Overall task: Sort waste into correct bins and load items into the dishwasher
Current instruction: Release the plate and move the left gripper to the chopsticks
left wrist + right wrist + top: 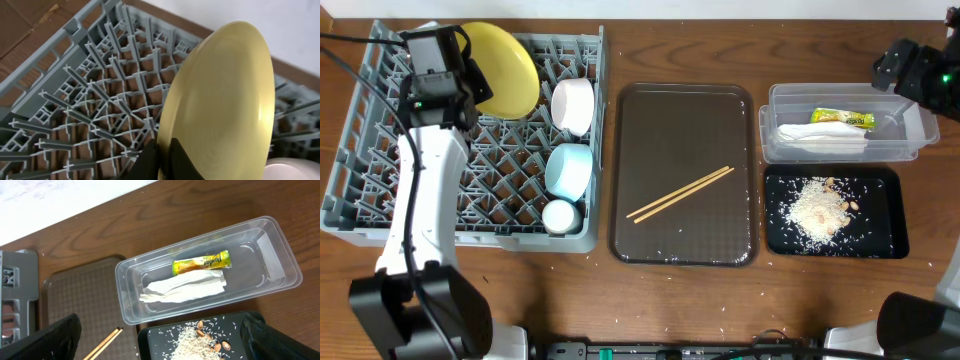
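Note:
My left gripper (164,159) is shut on the rim of the yellow plate (505,66) (222,105), which is held tilted over the back of the grey dishwasher rack (380,170) (90,95). In the rack lie a white bowl (573,104), a light-blue bowl (569,168) and a small white cup (561,216). The wooden chopsticks (680,194) (104,345) lie on the brown tray (650,120). The clear tub (910,128) (130,280) holds the yellow-green wrapper (842,118) (201,263) and white napkin (820,138) (182,287). Rice crumbs (815,208) (190,342) sit in the black tray (880,190). My right gripper (160,340) hangs open high above the right end of the clear tub.
A few stray rice grains lie on the brown serving tray's front edge (670,260) and on the wooden table (740,310). The right arm (920,72) hovers at the back right corner. A white wall edge runs along the table's far side.

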{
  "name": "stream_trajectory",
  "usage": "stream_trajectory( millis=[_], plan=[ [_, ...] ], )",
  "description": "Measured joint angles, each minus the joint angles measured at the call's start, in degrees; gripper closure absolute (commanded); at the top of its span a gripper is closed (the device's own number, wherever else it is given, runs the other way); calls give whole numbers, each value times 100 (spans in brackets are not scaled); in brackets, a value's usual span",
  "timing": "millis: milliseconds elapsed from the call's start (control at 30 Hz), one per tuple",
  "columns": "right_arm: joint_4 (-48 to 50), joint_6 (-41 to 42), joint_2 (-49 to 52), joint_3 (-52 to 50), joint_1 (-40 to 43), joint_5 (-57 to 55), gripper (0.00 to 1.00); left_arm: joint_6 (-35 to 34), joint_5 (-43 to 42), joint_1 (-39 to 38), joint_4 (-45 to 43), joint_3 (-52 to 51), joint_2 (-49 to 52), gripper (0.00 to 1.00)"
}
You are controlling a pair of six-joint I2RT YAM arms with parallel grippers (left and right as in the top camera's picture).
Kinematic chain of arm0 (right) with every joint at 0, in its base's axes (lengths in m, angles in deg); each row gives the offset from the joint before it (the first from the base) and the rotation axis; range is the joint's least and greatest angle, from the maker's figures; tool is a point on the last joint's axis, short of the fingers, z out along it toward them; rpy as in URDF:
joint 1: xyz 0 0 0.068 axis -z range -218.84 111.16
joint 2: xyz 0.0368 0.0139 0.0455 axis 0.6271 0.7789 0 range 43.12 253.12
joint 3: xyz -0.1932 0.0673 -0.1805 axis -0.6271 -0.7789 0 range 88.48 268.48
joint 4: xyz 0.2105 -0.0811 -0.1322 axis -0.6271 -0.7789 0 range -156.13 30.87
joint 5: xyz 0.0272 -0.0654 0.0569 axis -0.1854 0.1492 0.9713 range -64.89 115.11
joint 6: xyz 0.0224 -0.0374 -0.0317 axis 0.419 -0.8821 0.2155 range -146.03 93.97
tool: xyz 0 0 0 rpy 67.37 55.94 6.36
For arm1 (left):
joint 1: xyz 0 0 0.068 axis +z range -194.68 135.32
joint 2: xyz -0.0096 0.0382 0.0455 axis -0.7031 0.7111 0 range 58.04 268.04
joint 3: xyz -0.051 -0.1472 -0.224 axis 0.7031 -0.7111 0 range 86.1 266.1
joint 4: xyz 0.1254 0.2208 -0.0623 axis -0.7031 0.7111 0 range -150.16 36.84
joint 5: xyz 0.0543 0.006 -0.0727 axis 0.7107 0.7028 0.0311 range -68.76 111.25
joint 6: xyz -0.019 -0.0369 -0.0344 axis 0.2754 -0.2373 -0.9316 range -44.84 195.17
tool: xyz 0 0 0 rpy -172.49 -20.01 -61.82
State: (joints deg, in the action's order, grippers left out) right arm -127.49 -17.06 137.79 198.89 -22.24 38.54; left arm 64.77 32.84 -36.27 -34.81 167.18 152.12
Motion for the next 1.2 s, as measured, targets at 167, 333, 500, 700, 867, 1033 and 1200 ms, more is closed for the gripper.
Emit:
stream_trajectory(
  millis=[167,333,500,700,867,1033,1200],
  plan=[
    [0,0,0,2,0,0,1,173,157,0,-98,-2,348,93],
    [0,0,0,2,0,0,1,323,393,2,-385,-9,514,93],
    [0,0,0,2,0,0,1,490,494,-28,-640,-9,514,89],
    [0,0,0,2,0,0,1,603,590,-289,-667,-9,514,65],
    [0,0,0,2,0,0,1,616,680,-590,-704,-9,511,60],
    [0,0,0,2,0,0,1,616,627,-850,-656,-9,511,60],
    [0,0,0,2,0,0,1,619,629,-1110,-649,-9,511,55]
  ],
)
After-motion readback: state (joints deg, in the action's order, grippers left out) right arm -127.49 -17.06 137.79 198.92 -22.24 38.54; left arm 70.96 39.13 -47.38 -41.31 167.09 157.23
